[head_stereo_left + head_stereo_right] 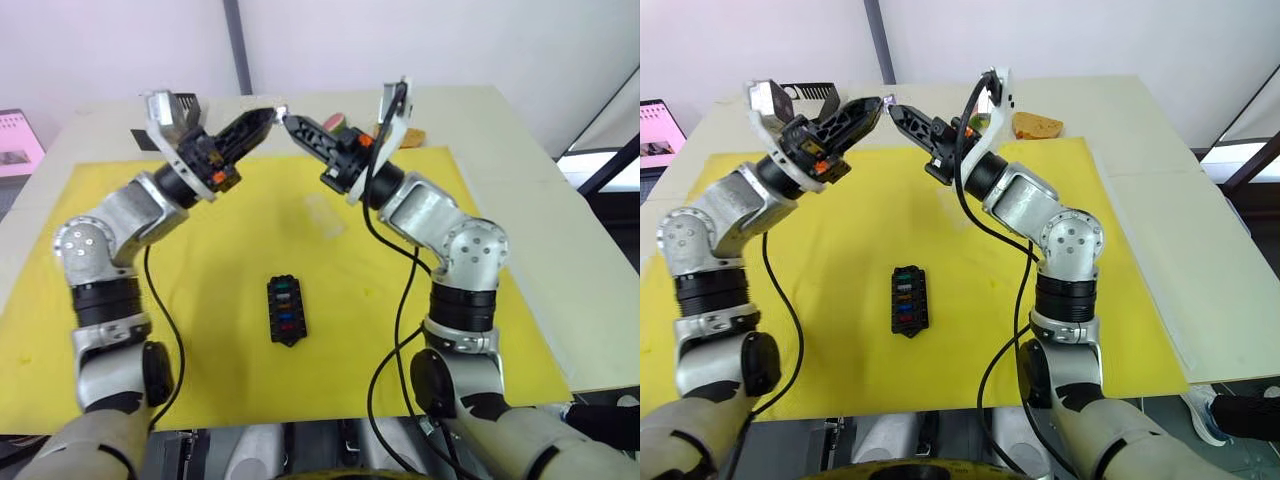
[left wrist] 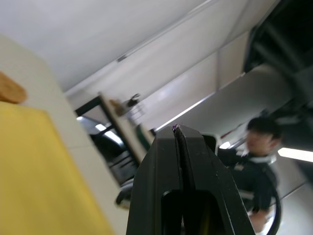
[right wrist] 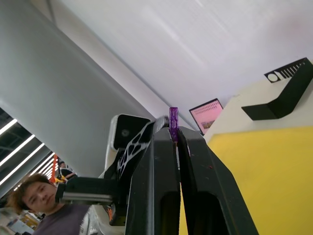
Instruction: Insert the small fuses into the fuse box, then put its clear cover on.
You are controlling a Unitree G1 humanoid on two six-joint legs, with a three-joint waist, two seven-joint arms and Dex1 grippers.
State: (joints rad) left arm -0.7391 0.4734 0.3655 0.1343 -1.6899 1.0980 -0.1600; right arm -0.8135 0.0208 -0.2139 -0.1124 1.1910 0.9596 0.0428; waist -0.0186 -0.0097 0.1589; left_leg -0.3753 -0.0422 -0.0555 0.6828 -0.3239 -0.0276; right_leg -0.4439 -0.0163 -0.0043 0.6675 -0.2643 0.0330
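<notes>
The black fuse box [image 1: 286, 310] lies on the yellow mat [image 1: 200, 330] near its middle, with several coloured small fuses [image 1: 284, 305] seated in its slots. The clear cover [image 1: 325, 213] lies faintly visible on the mat farther back. Both arms are raised, and their tips meet high above the mat's far edge. My right gripper [image 3: 173, 131] is shut on a purple fuse [image 3: 173, 118] that sticks out past its fingertips. My left gripper [image 2: 177, 131] is shut, tip to tip with the right one [image 1: 291, 121], and a purple speck shows at its very tip.
A black bracket [image 1: 805, 92] lies on the table beyond the mat's far left corner. A brown object [image 1: 1037, 125] sits at the far right. A pink-screened tablet [image 1: 655, 125] is off to the left. A person [image 2: 259, 147] is in the background.
</notes>
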